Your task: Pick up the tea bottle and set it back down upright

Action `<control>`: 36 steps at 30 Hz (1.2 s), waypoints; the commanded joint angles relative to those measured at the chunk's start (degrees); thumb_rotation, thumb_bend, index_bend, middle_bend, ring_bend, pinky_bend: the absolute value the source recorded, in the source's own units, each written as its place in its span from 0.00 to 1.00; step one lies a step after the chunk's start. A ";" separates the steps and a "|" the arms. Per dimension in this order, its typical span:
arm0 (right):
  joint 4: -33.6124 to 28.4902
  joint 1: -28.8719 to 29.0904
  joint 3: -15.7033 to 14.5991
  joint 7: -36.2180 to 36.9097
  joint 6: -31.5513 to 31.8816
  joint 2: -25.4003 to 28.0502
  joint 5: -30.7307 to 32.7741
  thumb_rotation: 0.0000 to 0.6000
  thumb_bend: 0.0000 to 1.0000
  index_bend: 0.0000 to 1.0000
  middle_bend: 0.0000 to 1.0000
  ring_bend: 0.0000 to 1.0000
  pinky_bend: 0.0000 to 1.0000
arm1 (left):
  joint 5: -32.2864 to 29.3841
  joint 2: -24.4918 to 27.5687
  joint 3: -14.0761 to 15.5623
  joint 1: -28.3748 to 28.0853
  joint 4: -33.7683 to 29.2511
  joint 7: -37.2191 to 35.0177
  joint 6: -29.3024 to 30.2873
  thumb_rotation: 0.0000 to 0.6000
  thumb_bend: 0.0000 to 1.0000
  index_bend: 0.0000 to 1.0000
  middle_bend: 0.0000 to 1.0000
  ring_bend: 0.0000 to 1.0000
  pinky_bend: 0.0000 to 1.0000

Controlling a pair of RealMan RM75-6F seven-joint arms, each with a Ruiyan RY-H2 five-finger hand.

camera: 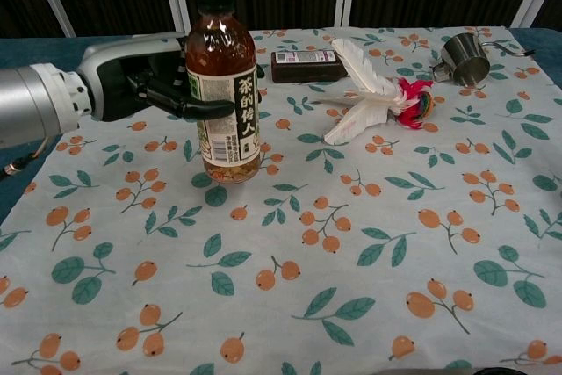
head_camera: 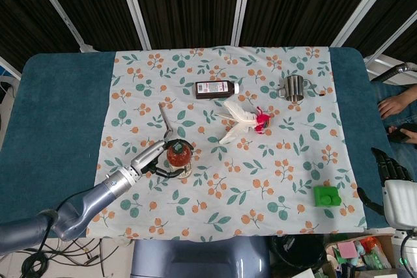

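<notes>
Tea bottle (camera: 222, 94) is held upright above the floral cloth (camera: 369, 243), left hand (camera: 145, 76) wrapped around its mid-body at the label. Looks full, so heavyish; smooth plastic, likely slippery, label height seems the best hold. Right hand (head_camera: 389, 166) idle at tabletop edge, state unclear.

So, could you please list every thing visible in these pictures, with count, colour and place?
tea bottle: one, amber, upright, left of centre
dark bottle: one, lying at the back
feather toy: one, white and red, centre
cup: one, metal, back right
block: one, green, front right
clip: one, grey, behind the tea bottle
cloth: one, floral, over the table
left hand: grips the tea bottle
right hand: black, at the right edge
</notes>
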 commanded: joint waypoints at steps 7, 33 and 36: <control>0.10 0.00 0.08 0.13 -0.07 0.01 0.18 1.00 0.16 0.09 0.11 0.18 0.26 | -1.85 -8.97 1.96 1.40 11.10 1.25 3.38 1.00 0.53 0.31 0.33 0.31 0.40; -0.17 0.02 0.13 0.23 -0.26 0.01 0.42 1.00 0.16 0.09 0.11 0.18 0.26 | -2.57 -2.97 4.88 2.86 8.11 10.69 6.05 1.00 0.17 0.00 0.00 0.00 0.05; -0.11 0.02 0.19 0.16 -0.12 -0.06 0.36 1.00 0.17 0.09 0.11 0.18 0.26 | -5.63 1.49 4.98 3.97 2.48 20.79 4.67 1.00 0.17 0.00 0.00 0.00 0.02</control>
